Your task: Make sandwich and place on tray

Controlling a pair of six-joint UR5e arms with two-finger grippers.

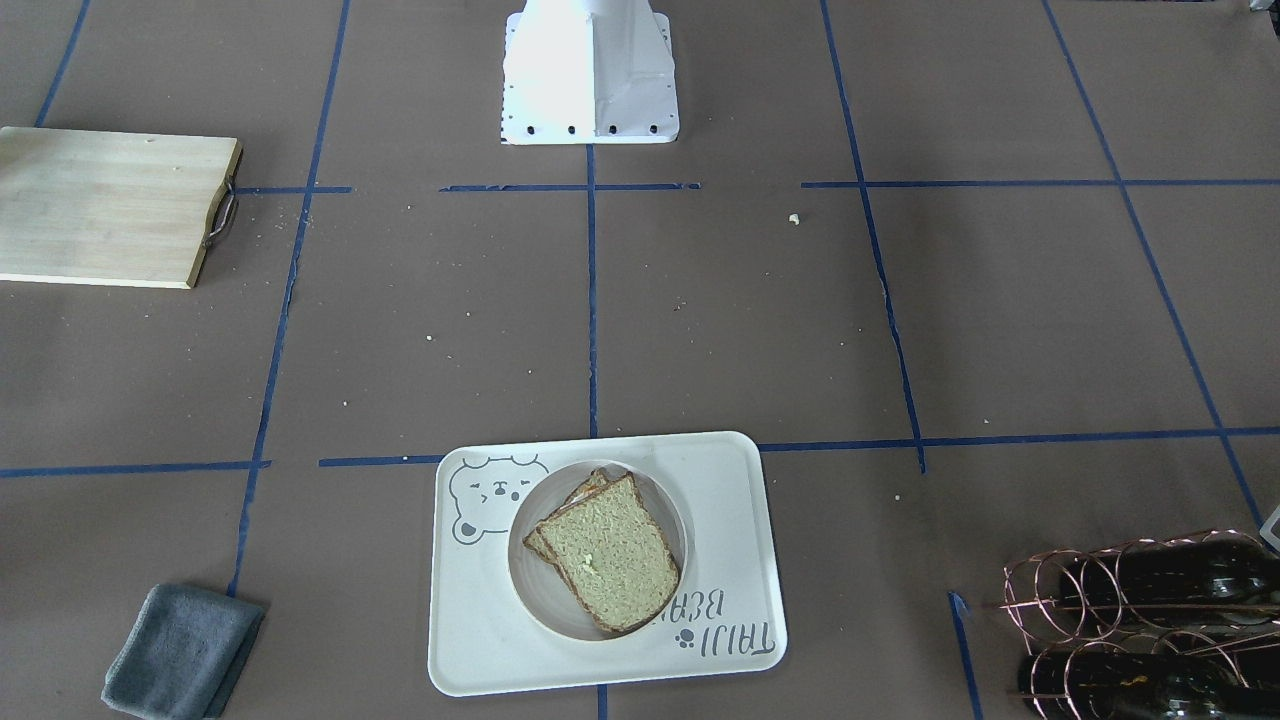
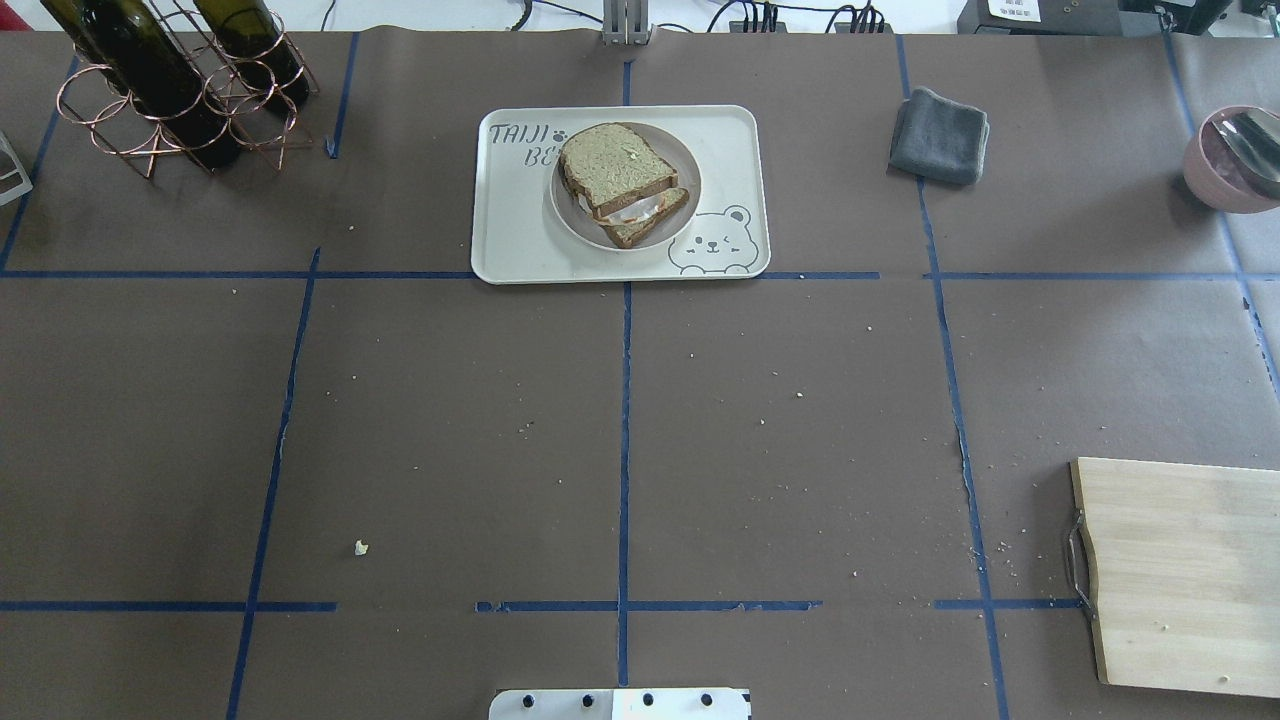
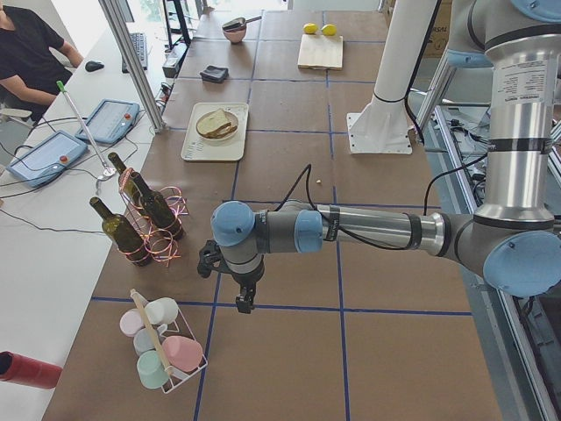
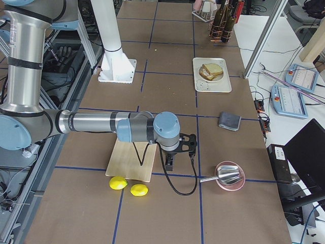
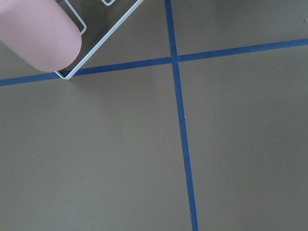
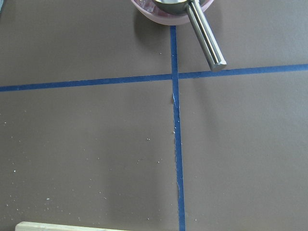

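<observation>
The sandwich (image 1: 610, 550) lies on a round off-white plate (image 1: 528, 582) that sits on the cream bear tray (image 1: 720, 480). Its two bread slices are stacked askew, and white egg (image 2: 635, 208) shows between them in the overhead view. The tray (image 2: 520, 230) is at the far middle of the table. My left gripper (image 3: 241, 303) hangs high over the table near the cup rack, far from the tray. My right gripper (image 4: 170, 165) hangs by the cutting board's corner. Both show only in the side views, so I cannot tell whether they are open or shut.
A wooden cutting board (image 2: 1180, 570) lies at the near right. A grey cloth (image 2: 940, 135) and a pink bowl with a metal scoop (image 2: 1235, 160) are at the far right. A copper bottle rack (image 2: 170, 80) stands at the far left. Two lemons (image 4: 129, 185) lie to the right of the board. A cup rack (image 3: 162, 346) stands near my left gripper.
</observation>
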